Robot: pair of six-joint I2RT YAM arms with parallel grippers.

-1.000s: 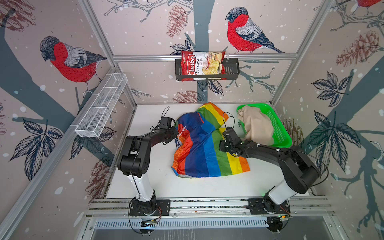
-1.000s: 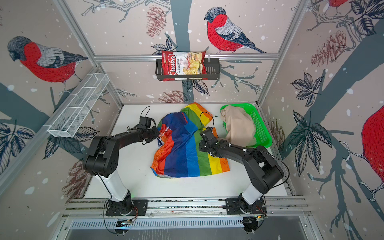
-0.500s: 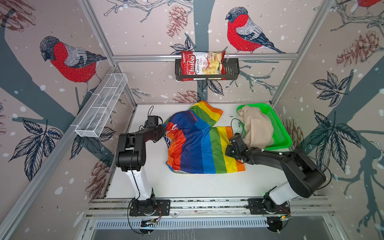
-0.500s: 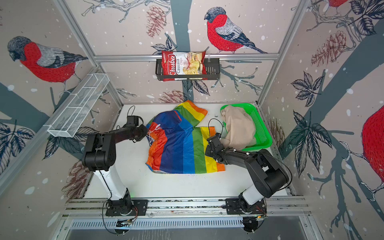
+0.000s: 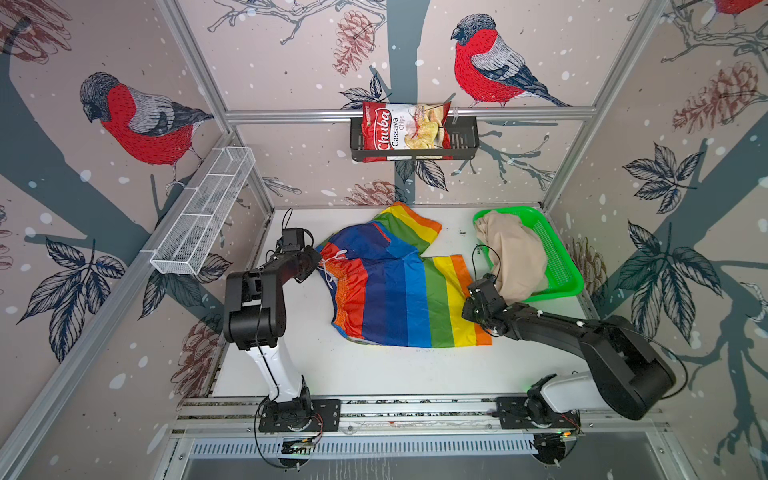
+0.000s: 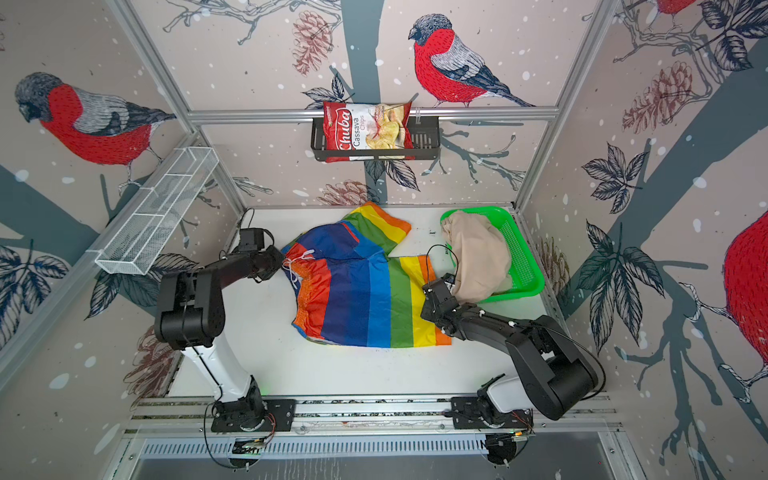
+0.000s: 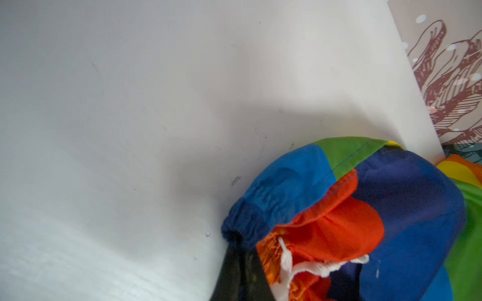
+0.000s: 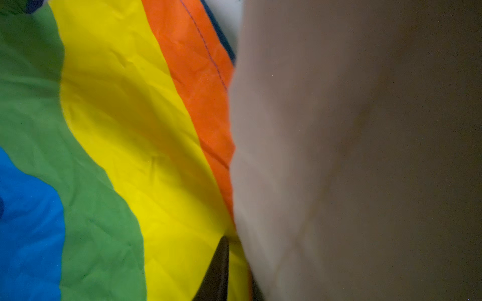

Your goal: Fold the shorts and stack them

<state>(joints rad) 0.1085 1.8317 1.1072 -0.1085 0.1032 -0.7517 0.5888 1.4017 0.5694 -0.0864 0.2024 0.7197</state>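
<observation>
Left wrist view shows the left gripper (image 7: 241,256) pinched shut on the waistband of the rainbow shorts (image 7: 365,208), at their end far from the green basket (image 5: 559,266). The right gripper (image 5: 473,301) sits at the orange hem just beside the basket; its hold cannot be told. Spreading looks like the step in hand, and a fold should follow. A second ago the shorts lay bunched; now they lie flatter. The beige shorts (image 5: 513,257) lie heaped in the basket.

Both top views: high at cell front, angled down over whole bench (image 5: 374,374), nearly same coverage. Left wrist: close on striped shorts (image 7: 404,208) waistband. Right wrist: pressed near striped and beige shorts (image 8: 365,156).
</observation>
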